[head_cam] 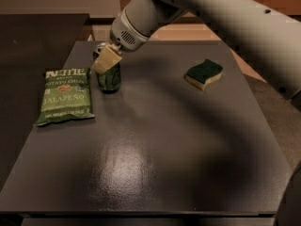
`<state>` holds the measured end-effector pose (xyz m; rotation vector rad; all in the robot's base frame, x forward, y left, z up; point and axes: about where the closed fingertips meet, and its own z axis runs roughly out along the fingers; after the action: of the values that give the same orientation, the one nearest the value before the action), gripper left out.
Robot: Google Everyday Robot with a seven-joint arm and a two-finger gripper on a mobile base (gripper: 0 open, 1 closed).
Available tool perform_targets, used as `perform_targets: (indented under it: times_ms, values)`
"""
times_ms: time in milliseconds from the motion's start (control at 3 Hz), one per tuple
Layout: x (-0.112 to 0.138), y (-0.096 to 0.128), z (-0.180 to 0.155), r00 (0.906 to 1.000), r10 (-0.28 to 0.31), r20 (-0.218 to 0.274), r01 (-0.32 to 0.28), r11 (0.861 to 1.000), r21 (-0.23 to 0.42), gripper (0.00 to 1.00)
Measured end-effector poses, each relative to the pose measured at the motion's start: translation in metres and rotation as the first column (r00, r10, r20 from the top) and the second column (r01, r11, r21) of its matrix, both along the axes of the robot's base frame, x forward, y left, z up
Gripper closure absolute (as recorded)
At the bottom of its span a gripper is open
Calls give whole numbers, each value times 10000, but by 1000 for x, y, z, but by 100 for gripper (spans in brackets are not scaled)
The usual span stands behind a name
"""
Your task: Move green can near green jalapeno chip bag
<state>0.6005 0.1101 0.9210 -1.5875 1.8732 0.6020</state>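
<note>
Green can (109, 77) upright on grey worktop (164, 149), hand at its top, opening. Green jalapeno chip bag (64, 96) flat, just beside hand. Sponge (203, 74) well apart, opposite side.

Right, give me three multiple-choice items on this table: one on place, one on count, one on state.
1. The dark green metal drink can stands: A beside the flat green JALAPENO chip bag; B against the wavy green-and-cream sponge; C at the near edge.
2. Items on the dark table: A one; B three; C five.
3. The can is: A upright; B on its side; C crushed.
Answers: A, only a narrow gap separates them; B, can, bag, sponge; A, its rim faces up, with the gripper at its top.
</note>
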Motion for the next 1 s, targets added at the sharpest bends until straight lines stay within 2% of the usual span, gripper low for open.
perform_targets:
  times_ms: [1000]
  values:
    - [-4, 12, -18, 9995, 276, -144, -279, 9993, -230, 12]
